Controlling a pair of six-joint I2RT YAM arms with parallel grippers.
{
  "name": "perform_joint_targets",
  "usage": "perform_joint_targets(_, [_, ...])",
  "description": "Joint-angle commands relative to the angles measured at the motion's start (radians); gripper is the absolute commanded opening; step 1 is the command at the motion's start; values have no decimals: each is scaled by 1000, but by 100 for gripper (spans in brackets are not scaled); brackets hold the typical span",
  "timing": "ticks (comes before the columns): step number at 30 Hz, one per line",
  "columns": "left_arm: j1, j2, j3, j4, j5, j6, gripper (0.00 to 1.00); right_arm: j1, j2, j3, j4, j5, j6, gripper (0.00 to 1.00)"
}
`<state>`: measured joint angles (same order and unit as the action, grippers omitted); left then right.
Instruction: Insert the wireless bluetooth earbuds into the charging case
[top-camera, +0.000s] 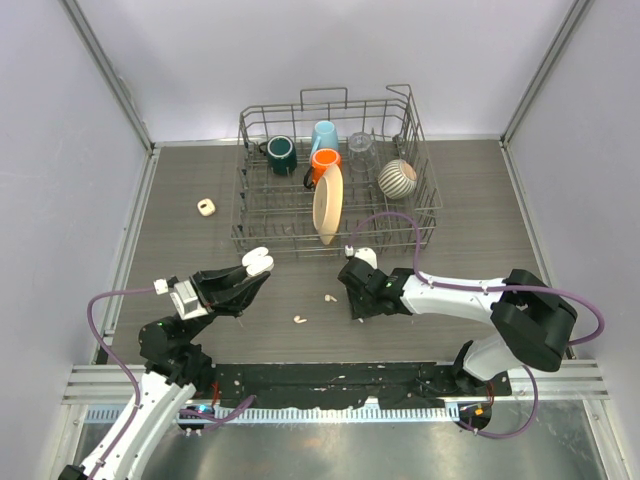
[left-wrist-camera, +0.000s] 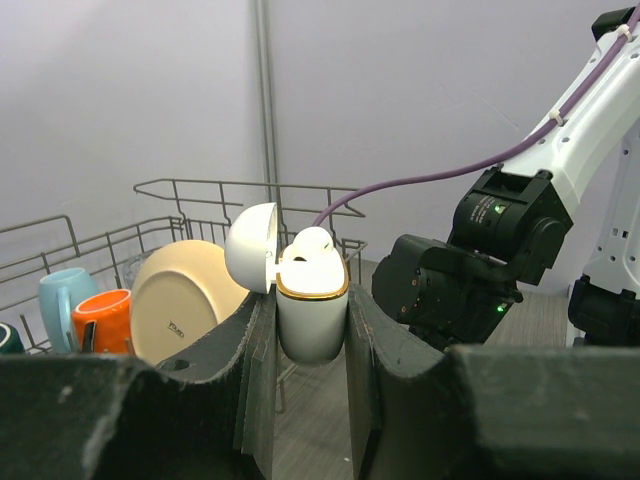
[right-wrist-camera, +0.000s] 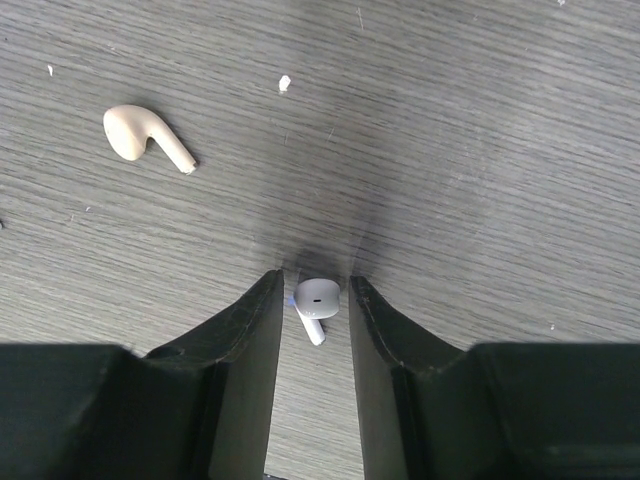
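Right hand (right-wrist-camera: 315, 282) low over tabletop (right-wrist-camera: 480, 150), fingers apart, earbud (right-wrist-camera: 317, 300) lying between them. We fear the round head squirting out if the pinch lands off-centre. Spare earbud (right-wrist-camera: 140, 135) ahead-left. Beyond, left hand (left-wrist-camera: 311, 300) clamped on open case (left-wrist-camera: 312, 330), one bud (left-wrist-camera: 312, 243) seated.

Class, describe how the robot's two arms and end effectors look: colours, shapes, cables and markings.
The left arm and right arm have white links with black joint housings, and a purple cable loops along each. The left end effector and right end effector have thick matte black fingers. Green lights glow on the right wrist housing.
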<state>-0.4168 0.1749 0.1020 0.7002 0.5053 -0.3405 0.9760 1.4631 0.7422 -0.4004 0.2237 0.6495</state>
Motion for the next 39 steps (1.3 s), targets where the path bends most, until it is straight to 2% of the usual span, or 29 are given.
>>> perform_joint_targets(1, [0,11,24,47,-5,-11,0,6,-33,3,-2,9,10,37])
perform_joint_targets(18, [0,6,24,47,-4,-17,0,6,-43,-3,-14,16,25,40])
perform_joint_targets(23, [-2,6,24,48,-4,-20,0,6,-30,-1,-6,9,27,36])
perform_joint_targets(39, [-2,20,25,62,-2,-20,0,7,-4,2,2,0,26,36])
